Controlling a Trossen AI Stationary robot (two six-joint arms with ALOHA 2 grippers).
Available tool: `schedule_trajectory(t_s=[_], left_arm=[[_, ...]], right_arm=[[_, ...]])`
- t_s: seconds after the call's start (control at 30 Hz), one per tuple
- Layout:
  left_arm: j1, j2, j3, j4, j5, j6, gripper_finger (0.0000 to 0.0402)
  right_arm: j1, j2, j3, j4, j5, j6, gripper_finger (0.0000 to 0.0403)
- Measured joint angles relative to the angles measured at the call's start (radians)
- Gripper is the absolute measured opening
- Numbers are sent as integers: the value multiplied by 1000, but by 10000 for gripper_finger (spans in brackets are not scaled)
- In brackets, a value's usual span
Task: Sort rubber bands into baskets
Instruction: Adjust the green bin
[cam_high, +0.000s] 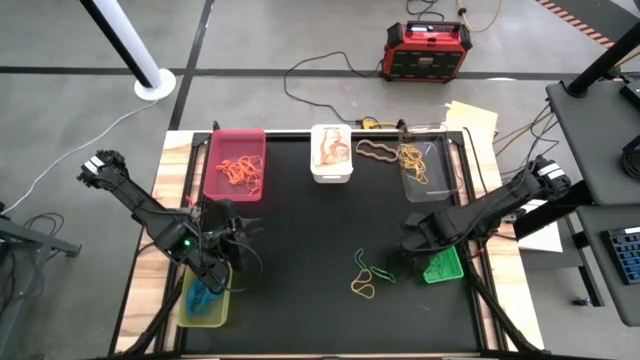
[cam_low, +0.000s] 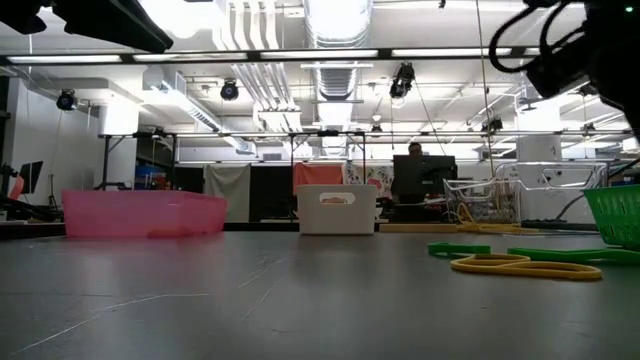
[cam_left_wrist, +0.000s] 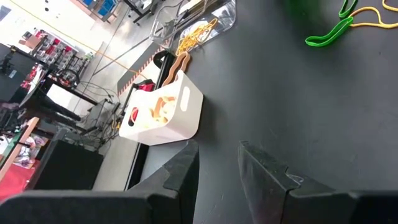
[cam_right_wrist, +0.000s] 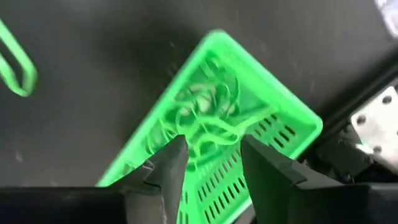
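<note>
My right gripper (cam_right_wrist: 212, 146) points down, open, just above the bright green basket (cam_right_wrist: 261, 106), which holds a tangle of green rubber bands (cam_right_wrist: 205, 115). The basket (cam_high: 441, 266) stands near the table's right edge. My left gripper (cam_left_wrist: 217, 149) hangs open with nothing between its fingers, above the table's left side (cam_high: 228, 232), by the yellow-green basket (cam_high: 205, 303) with blue bands in it. Loose green bands (cam_high: 372, 268) and a yellow one (cam_high: 362, 289) lie flat on the black mat.
Along the far edge stand a pink basket (cam_high: 236, 163) with orange bands, a white basket (cam_high: 332, 152) and a clear basket (cam_high: 430, 165) with yellow bands; a tan band (cam_high: 375, 150) lies between the last two. A red-and-black box (cam_high: 428, 50) sits on the floor beyond.
</note>
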Motion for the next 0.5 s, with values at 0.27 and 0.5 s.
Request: schedule_trajectory(t_s=[0.27,0.5], left_arm=[[0,0,0,4,0,0,97],[0,0,0,6,0,0,97]], right_arm=[[-9,7,59,183,206,-129,153],[-80,91,54,367,217,-258,102]])
